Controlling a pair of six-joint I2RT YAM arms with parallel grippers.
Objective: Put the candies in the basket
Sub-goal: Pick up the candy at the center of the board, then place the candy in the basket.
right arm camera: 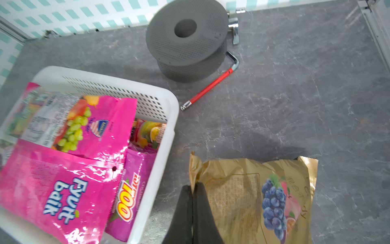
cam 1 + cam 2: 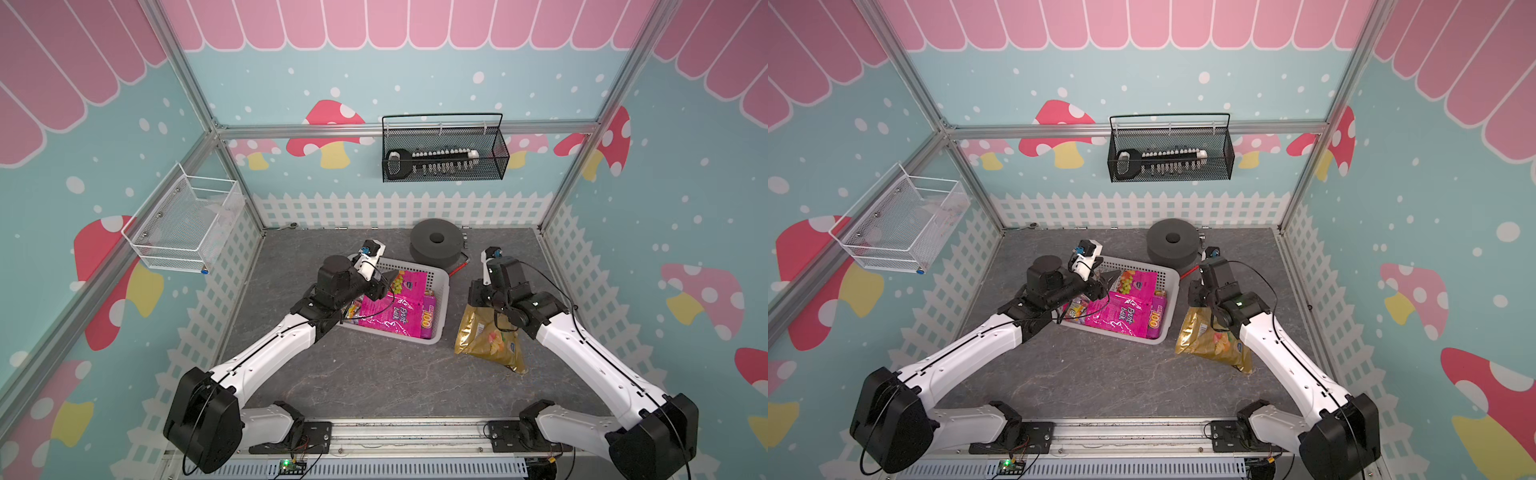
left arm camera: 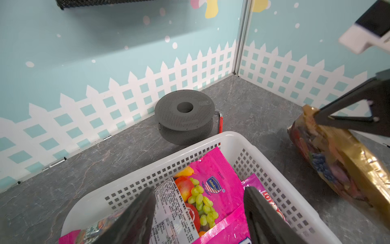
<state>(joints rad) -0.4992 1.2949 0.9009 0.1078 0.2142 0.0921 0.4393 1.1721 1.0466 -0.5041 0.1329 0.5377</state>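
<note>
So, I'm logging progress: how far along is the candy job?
Done: pink bags and a purple bag lie in the white basket. In hand: the right end effector is shut on the gold bag, beside the basket. Left: drop it in.

- Right gripper (image 1: 192, 189): finger roots were cut off by the wrist picture's edge. In both top views its tips lay hidden under its own wrist.
- Left gripper (image 3: 199, 190): finger roots were likewise cut off.
- Gold bag (image 1: 253, 200): the part alongside the right gripper's pinching fingers ran off the edge.
- Basket (image 2: 444, 297): the side beneath the left gripper's arm was hidden in both top views.
- Orange-yellow bag (image 1: 148, 132): mostly buried under a magenta bag (image 1: 109, 118).
- Greenish bag (image 1: 25, 109), farthest from the right gripper: blurred, print unreadable.
- Black mesh wall basket (image 2: 496, 153): contents were too small to name.
</note>
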